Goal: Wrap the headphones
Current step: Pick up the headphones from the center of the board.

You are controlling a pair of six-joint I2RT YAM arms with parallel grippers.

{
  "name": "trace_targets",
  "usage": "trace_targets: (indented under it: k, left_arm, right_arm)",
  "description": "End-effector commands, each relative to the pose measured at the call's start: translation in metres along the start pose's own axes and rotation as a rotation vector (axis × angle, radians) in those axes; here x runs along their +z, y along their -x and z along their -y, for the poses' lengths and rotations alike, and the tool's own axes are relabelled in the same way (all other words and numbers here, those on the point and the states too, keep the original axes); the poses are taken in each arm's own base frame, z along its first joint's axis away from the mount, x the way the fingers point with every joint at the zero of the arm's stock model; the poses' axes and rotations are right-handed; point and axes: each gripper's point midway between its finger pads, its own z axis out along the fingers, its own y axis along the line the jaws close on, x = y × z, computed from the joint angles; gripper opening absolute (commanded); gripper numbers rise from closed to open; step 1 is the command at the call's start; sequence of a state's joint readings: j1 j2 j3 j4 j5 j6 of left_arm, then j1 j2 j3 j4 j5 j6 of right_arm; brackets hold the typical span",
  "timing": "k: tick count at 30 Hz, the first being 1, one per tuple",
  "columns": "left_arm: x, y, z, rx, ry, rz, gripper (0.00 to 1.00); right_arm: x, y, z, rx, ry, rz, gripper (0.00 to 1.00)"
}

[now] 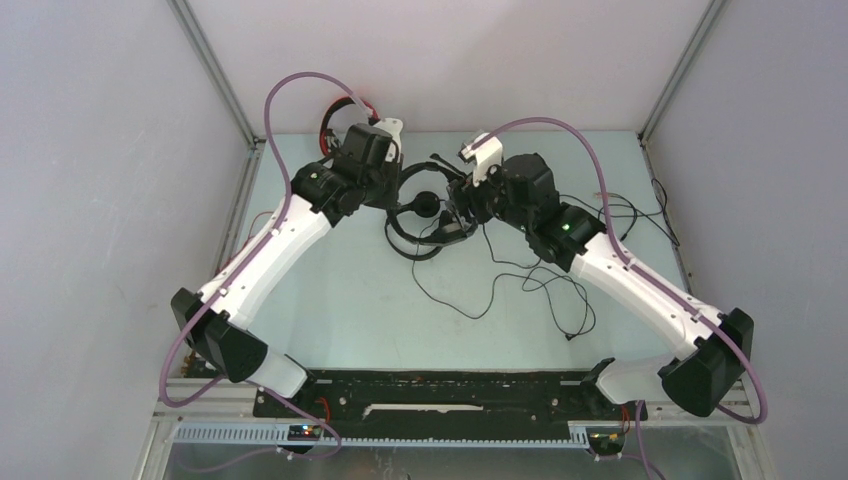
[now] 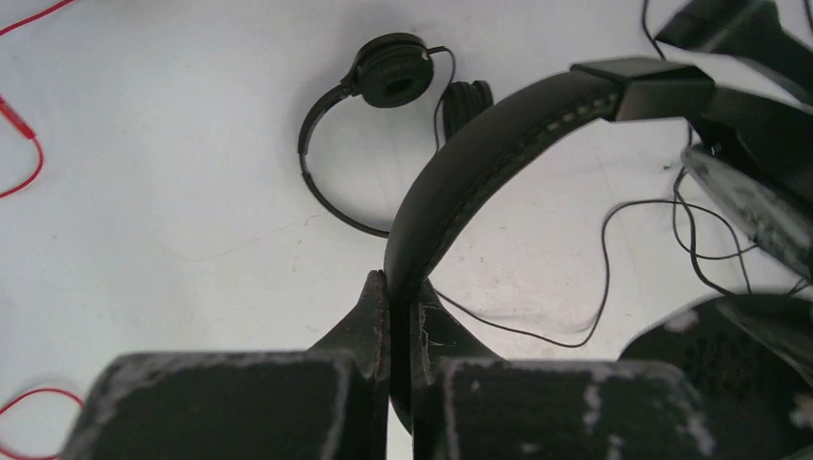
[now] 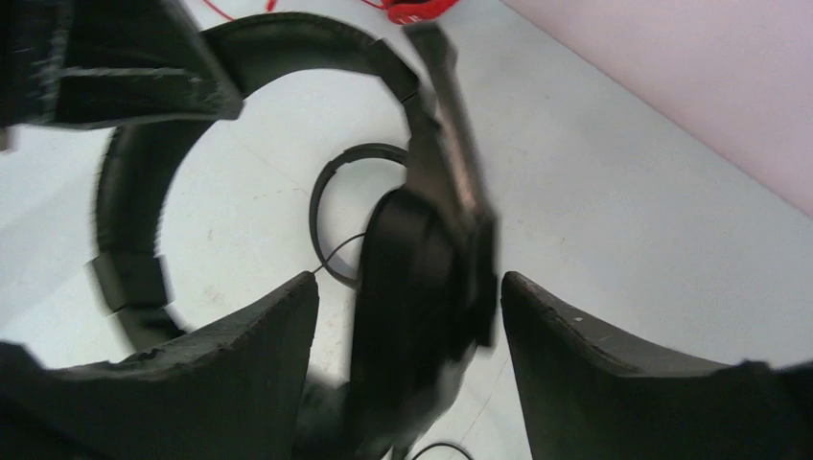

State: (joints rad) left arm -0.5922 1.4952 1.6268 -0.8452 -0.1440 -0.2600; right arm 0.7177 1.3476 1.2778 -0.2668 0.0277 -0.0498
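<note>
Toward the far middle of the table, a black headset sits between both arms: the left gripper is pinched tight on its padded headband, and the right gripper gapes wide, straddling an ear cup without pinching it. Looks like the steadying step. Next up is gathering the thin black cable, sprawled loose toward the right arm.

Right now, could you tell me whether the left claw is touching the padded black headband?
Touching. The left wrist view shows the left claw shut on the padded black headband, with a finger pressed against each side.
</note>
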Motion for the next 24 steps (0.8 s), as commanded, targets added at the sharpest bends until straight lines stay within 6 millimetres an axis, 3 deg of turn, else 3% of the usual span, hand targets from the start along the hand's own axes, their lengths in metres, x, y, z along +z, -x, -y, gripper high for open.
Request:
trace_targets:
  k: [1, 8, 15, 20, 24]
  left_arm:
    - [-0.01, 0.027, -0.022, -0.033, 0.097, 0.098, 0.0]
    - [-0.024, 0.047, -0.046, -0.061, 0.164, 0.152, 0.0]
    - [-0.039, 0.071, -0.049, -0.089, 0.146, 0.197, 0.0]
    - [-0.057, 0.086, -0.039, -0.114, 0.083, 0.25, 0.0]
    - [-0.07, 0.092, -0.031, -0.112, 0.032, 0.27, 0.0]
  right_arm:
    - [-0.03, 0.043, -0.017, -0.012, 0.13, 0.144, 0.76]
    - [-0.054, 0.061, -0.011, -0.071, 0.241, 0.245, 0.91]
    - [-0.094, 0.068, -0.013, -0.151, 0.356, 0.384, 0.91]
    - [-0.107, 0.051, -0.026, -0.224, 0.472, 0.434, 0.91]
    - [-0.104, 0.036, -0.029, -0.247, 0.481, 0.458, 0.91]
